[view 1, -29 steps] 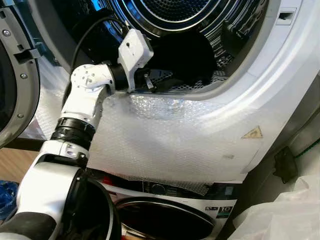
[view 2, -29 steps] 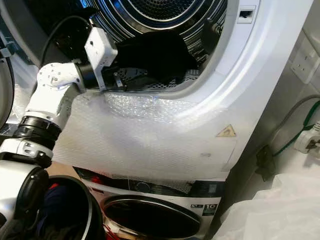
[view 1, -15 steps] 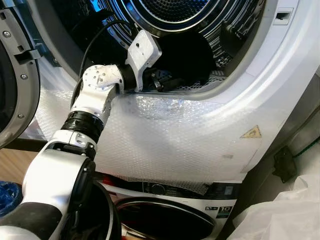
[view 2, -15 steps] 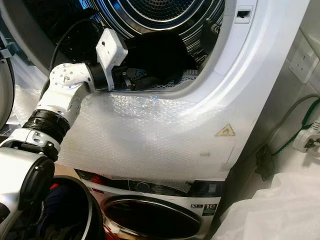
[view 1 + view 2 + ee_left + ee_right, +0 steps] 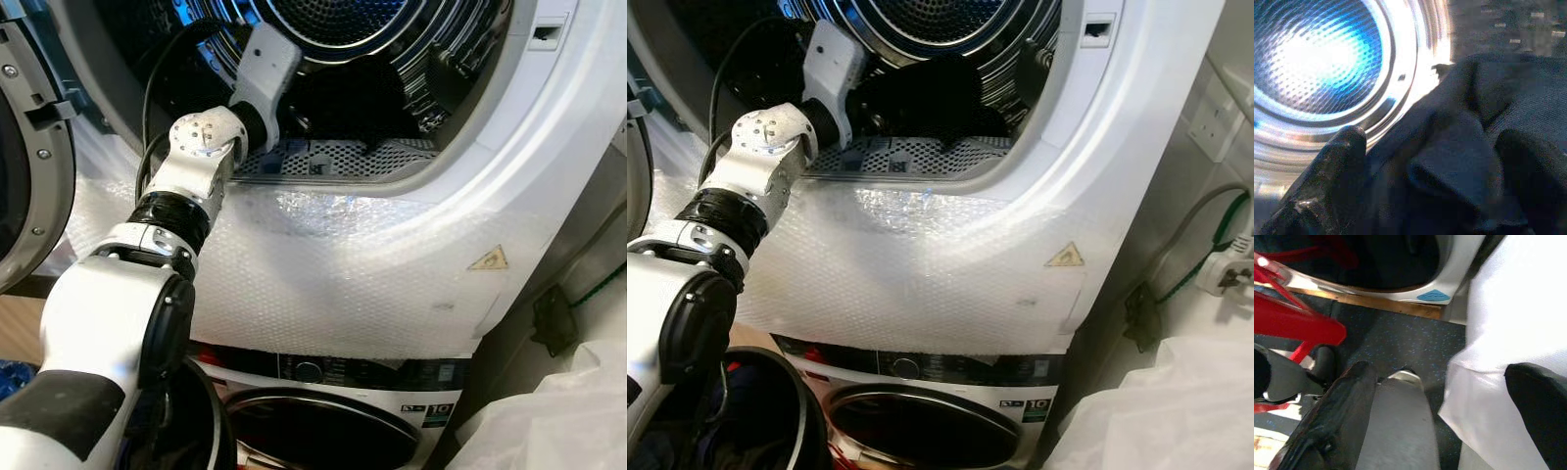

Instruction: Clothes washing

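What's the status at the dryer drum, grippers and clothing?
Left gripper open, inside upper drum, fingers astride dark garment. Right gripper open, idle, hanging low over floor. Nothing blocking the drum opening; lint grille exposed.

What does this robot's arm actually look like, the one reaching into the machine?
The left arm has glossy silver-white shells, black rings at the joints and a dotted round elbow. A black cable loops beside it to a white boxy wrist block. The end effector's fingers are long, black and matte.

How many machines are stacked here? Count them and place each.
2. The dryer, open, is on top with the left hand inside its drum; the washer sits beneath. None appears hidden.
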